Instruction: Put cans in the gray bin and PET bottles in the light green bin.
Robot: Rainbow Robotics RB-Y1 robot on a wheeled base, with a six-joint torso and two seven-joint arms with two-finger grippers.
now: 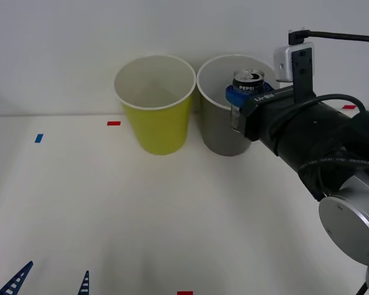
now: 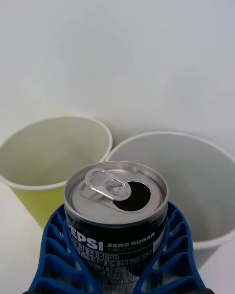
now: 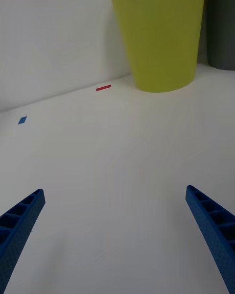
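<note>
Front view: right gripper [image 1: 246, 101] clamped on upright can [image 1: 249, 82] in front of gray bin [image 1: 216, 132], beside green bin [image 1: 157, 126]; early release risked striking rim; left gripper [image 1: 49, 283] spread, idle.

You had a plain white table [image 1: 111, 209] in front of you, running back to a white wall. Two tall bins stood on it at the far side: the light green bin [image 1: 157, 123] at about 12 o'clock and the gray bin [image 1: 218, 132] just beside it at about 1 o'clock, rims nearly touching. Small tape marks were stuck flat on the surface too: a red mark [image 1: 114, 123] at 11 o'clock, close to the green bin, a blue mark [image 1: 39, 138] further out at 10 o'clock, and another red mark [image 1: 184, 293] at the near edge, 6 o'clock.
</note>
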